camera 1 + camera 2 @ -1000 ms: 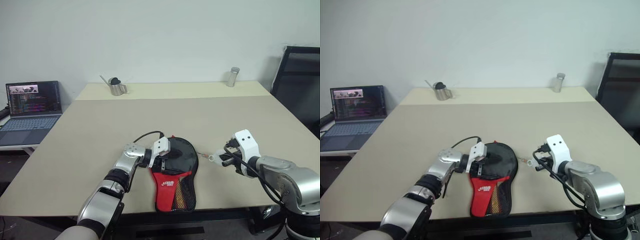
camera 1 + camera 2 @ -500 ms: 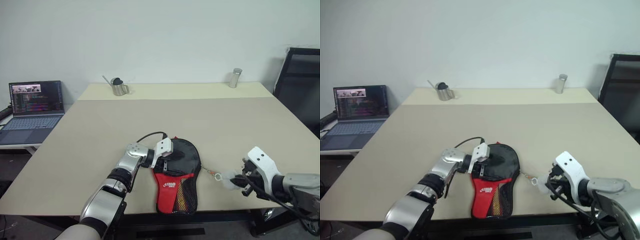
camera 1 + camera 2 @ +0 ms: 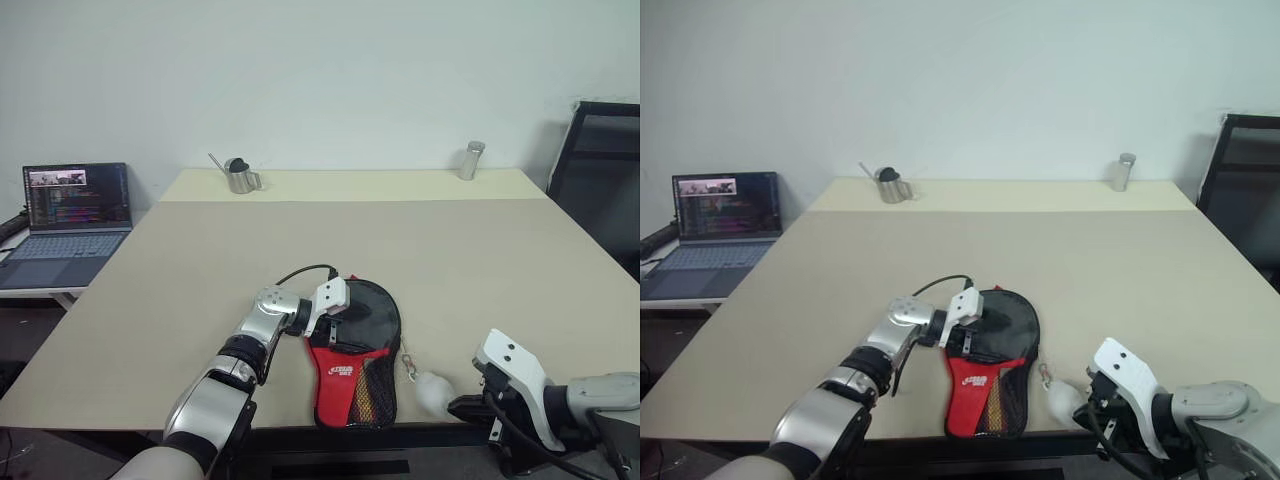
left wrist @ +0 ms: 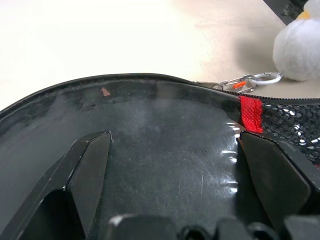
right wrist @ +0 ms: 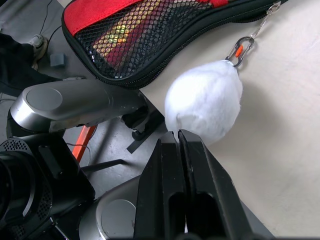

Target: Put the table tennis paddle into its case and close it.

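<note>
On a beige table (image 3: pixel 450 250), the open left gripper (image 3: pixel 335 305) presses the case (image 3: pixel 360 350); the shut right gripper (image 5: pixel 177 145) sits just beside its charm (image 5: pixel 205 100).

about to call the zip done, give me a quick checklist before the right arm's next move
1. Case flat on the table: ok.
2. Left gripper pressing the case's black upper part, fingers spread wide: ok.
3. Zip closed along the edge by the red tab: ok there; the rest cannot tell.
4. Paddle inside the case: cannot tell, fabric hides it.
5. Right gripper shut, empty, next to the white charm; whether it touches it: cannot tell.
6. Charm at the table's front edge, clip attached to the zip: ok, but may slip off.
</note>
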Motion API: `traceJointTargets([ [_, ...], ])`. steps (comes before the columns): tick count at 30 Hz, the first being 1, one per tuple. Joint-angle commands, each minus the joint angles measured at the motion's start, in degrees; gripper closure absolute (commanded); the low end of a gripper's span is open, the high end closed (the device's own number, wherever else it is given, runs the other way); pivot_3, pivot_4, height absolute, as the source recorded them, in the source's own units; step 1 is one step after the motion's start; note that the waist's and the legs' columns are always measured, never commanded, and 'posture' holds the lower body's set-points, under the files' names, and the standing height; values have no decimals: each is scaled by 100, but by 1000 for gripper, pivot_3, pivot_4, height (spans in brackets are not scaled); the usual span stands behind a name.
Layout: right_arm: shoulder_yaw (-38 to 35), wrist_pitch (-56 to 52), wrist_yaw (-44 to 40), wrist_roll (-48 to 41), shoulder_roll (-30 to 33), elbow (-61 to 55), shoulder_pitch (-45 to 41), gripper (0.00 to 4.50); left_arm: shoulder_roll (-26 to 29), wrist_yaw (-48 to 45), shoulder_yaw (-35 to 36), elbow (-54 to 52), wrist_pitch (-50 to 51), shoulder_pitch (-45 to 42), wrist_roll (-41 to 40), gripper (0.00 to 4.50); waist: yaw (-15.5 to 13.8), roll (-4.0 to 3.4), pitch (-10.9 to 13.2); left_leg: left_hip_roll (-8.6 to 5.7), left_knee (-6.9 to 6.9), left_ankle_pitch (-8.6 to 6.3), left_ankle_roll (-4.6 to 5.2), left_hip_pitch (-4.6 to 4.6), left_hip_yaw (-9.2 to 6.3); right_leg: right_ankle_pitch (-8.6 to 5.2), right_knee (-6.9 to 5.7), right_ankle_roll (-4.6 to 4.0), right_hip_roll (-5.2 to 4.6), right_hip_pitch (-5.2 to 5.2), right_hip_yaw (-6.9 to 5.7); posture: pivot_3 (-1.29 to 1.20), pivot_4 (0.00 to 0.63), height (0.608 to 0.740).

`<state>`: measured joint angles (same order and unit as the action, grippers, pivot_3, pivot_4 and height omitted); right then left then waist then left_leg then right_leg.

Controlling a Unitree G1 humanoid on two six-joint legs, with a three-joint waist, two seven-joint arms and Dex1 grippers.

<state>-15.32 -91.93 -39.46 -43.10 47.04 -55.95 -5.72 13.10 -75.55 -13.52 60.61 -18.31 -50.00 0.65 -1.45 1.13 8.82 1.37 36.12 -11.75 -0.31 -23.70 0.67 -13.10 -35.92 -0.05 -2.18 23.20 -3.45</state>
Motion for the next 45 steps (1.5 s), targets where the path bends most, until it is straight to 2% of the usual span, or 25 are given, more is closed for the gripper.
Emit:
traceJointTargets([
  [1, -314, 162, -34, -112, 140, 57, -144, 4491, -82, 32, -466, 445, 52, 363, 577, 0, 0, -1, 0, 1, 0, 0, 0, 0, -1, 0, 4, 0, -4, 0, -9, 0, 150, 740],
  [6, -558, 219, -8, -207, 151, 419, -429, 4491, -85, 47, -461, 447, 39, 360, 582, 0, -2, 0, -1, 2, 0, 0, -1, -3, -8, -1, 17, 0, -8, -2, -28, 0, 150, 740],
  [9, -810, 125, -8, -289, 90, 499, -492, 3903, -77, 51, -461, 445, 28, 365, 588, 0, -4, 0, -1, 2, -1, 0, 0, -5, -9, -1, 22, 0, -8, -4, -30, 0, 150, 740],
  [13, -973, 36, 2, -556, -101, 424, -579, 2503, -70, 51, -464, 444, 18, 372, 596, 0, -4, 0, -1, 2, -1, 0, 0, -7, -11, 0, 26, 0, -7, -8, -32, 0, 150, 740],
  [14, -899, 66, 54, -605, -181, 359, -571, 2300, -76, 50, -468, 439, 20, 375, 596, 0, -4, 0, -1, 2, -2, 0, 1, -7, -11, 0, 25, 0, -7, -8, -32, 0, 150, 740],
  [17, -474, 365, 330, -446, -251, 293, -434, 2300, -105, 53, -475, 423, 28, 385, 596, 0, -3, -1, -1, 5, -1, 0, 0, -7, -13, 0, 26, 0, -7, -7, -33, 0, 150, 740],
  [21, 474, 1380, 575, 270, 151, 508, -221, 2300, -133, 39, -479, 410, 31, 391, 592, 0, -3, -4, -3, 5, -2, 0, -1, -9, -13, 0, 37, 0, -10, -8, -32, 0, 150, 740],
  [28, 1834, 3059, 425, 1454, 806, 1137, -78, 2300, -148, 54, -476, 397, 35, 372, 597, 0, -4, -4, -3, 2, -4, -1, -1, -12, -11, 0, 60, 1, -12, -14, -38, 0, 150, 740],
  [31, 2112, 3530, 324, 1767, 897, 1393, -66, 2300, -149, 62, -470, 386, 37, 374, 593, 0, -4, -2, -2, 2, -5, -1, -1, -13, -12, 1, 66, 2, -11, -16, -41, 0, 150, 740],
  [34, 2023, 3519, 267, 1658, 766, 1450, -104, 1737, -127, 63, -458, 371, 35, 386, 583, 0, -5, 1, -2, 0, -4, 0, 0, -13, -10, 2, 66, 4, -10, -17, -43, 0, 150, 740],
  [39, 2177, 3618, 170, 1836, 854, 1522, -2, 116, -107, 62, -448, 350, 29, 401, 573, 0, -5, 1, -2, 1, -4, 0, -1, -12, -12, 2, 67, 5, -10, -19, -45, 0, 150, 740],
  [45, 2442, 3798, 79, 2097, 871, 1726, 32, 116, -118, -188, -369, 209, 96, 325, 418, 0, -4, 0, -1, 3, -5, -1, -2, -12, -13, 2, 71, 5, -10, -20, -46, 0, 150, 740],
])
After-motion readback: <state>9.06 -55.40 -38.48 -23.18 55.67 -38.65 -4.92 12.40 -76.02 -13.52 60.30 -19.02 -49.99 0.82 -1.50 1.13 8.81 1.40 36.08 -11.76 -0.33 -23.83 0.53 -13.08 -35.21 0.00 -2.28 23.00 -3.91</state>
